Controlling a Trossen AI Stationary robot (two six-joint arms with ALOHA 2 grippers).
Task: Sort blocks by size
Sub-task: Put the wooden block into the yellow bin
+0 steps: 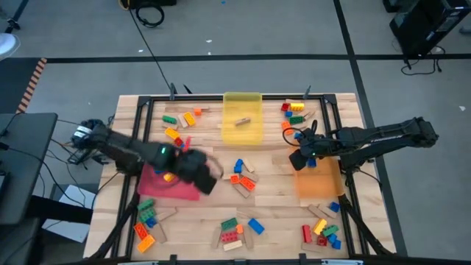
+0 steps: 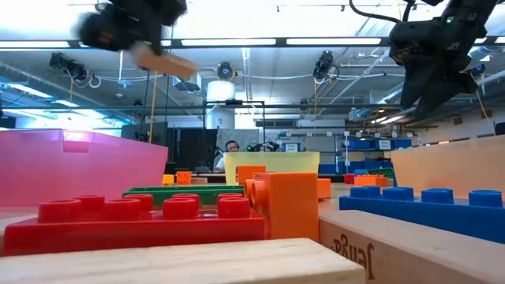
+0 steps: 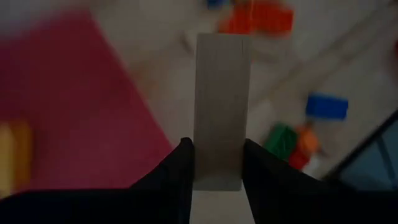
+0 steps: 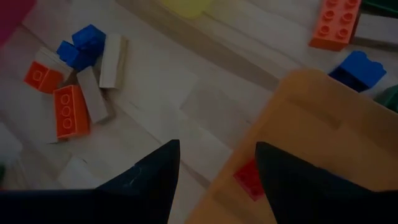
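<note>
Sorting looks barely begun. In the high view most blocks (image 1: 239, 175) lie scattered about the surface (image 1: 272, 206): clusters at upper left, upper right, centre and along the lower edge. The yellow tray (image 1: 243, 103) at top centre holds one tan piece, the red tray (image 1: 165, 185) at left one yellow-orange brick and a blue one. The left pincer (image 3: 216, 163), over the red tray's right edge, grips a wooden block (image 3: 219, 106). The right pincer (image 4: 217, 180) hangs open and empty over the orange tray (image 1: 318, 180), where a red brick (image 4: 250, 178) lies.

small studded bricks (image 1: 229, 233) in red, orange, yellow, green and blue lie scattered in little heaps on the table (image 1: 276, 206) with tan wooden blocks. one long tan wooden block (image 3: 219, 112) is held up by the left claw (image 3: 216, 163).
</note>
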